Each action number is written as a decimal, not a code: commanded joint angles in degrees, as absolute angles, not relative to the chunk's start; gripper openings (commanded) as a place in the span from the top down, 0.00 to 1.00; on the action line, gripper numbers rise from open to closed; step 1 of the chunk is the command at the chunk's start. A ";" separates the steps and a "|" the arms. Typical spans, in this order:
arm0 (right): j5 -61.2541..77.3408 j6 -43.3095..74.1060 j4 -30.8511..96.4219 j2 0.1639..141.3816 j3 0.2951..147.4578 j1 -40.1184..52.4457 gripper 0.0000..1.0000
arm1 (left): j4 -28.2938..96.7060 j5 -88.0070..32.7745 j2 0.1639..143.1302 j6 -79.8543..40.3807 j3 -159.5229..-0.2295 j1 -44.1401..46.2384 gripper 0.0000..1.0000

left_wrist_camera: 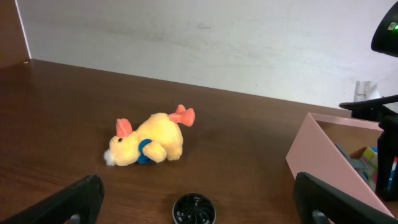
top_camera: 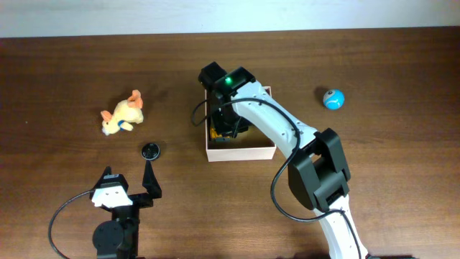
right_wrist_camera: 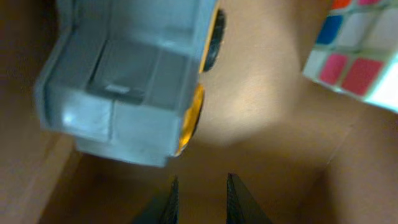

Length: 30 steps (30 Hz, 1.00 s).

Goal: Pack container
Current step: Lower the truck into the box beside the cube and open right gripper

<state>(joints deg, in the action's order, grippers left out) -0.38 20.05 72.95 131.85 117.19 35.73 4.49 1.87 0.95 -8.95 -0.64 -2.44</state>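
Reaching from the table's near edge, the white-and-black right arm (top_camera: 287,129) bends down into the one container (top_camera: 241,152), a shallow square cardboard box with white walls and a tan floor, standing at the middle of the dark wooden table (top_camera: 388,50). The right gripper (right_wrist_camera: 201,180) has its thin dark fingers drawn almost together with nothing between them. Inside the box lie one grey plastic toy truck (right_wrist_camera: 134,74) with yellow wheels and one puzzle cube (right_wrist_camera: 357,53) of coloured squares. The left arm (top_camera: 115,230) sits low at the near left, and the left gripper (left_wrist_camera: 198,183) is spread wide and empty. Outside the box are three things: one fuzzy yellow plush animal (top_camera: 123,115) on its side, one small black round disc (top_camera: 150,151) and one glossy blue ball (top_camera: 333,99).
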 commanded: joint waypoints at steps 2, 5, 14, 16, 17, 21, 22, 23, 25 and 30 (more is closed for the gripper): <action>0.49 19.46 73.36 129.56 117.05 36.45 0.79 | 4.78 1.21 1.02 -8.03 -0.54 -2.76 0.01; 0.93 19.49 73.30 129.56 117.05 36.42 0.79 | 4.78 1.21 1.02 -8.03 -0.54 -2.79 0.01; 1.52 19.75 70.48 129.58 117.05 36.45 0.79 | 4.78 1.21 1.02 -8.03 -0.54 -2.76 0.01; 1.52 19.77 69.67 129.64 117.03 36.45 0.79 | 4.78 1.21 1.02 -8.03 -0.54 -2.79 0.01; 1.52 19.77 69.28 129.69 117.03 36.45 0.79 | 4.78 1.21 1.02 -8.03 -0.54 -2.79 0.01; 1.50 19.75 67.79 129.71 116.88 36.42 0.79 | 4.78 1.21 1.02 -8.01 -0.54 -2.79 0.01; 1.48 19.75 67.57 129.71 116.88 36.42 0.79 | 4.78 1.21 1.02 -8.03 -0.54 -2.76 0.01; 1.48 19.75 67.20 129.75 116.81 36.42 0.79 | 4.78 1.21 1.02 -8.03 -0.54 -2.79 0.01; 1.48 19.75 66.59 129.82 116.64 36.42 0.79 | 4.78 1.21 1.02 -8.03 -0.54 -2.76 0.01; 1.28 19.75 65.30 130.04 115.81 36.42 0.79 | 4.78 1.21 1.02 -8.03 -0.54 -2.79 0.01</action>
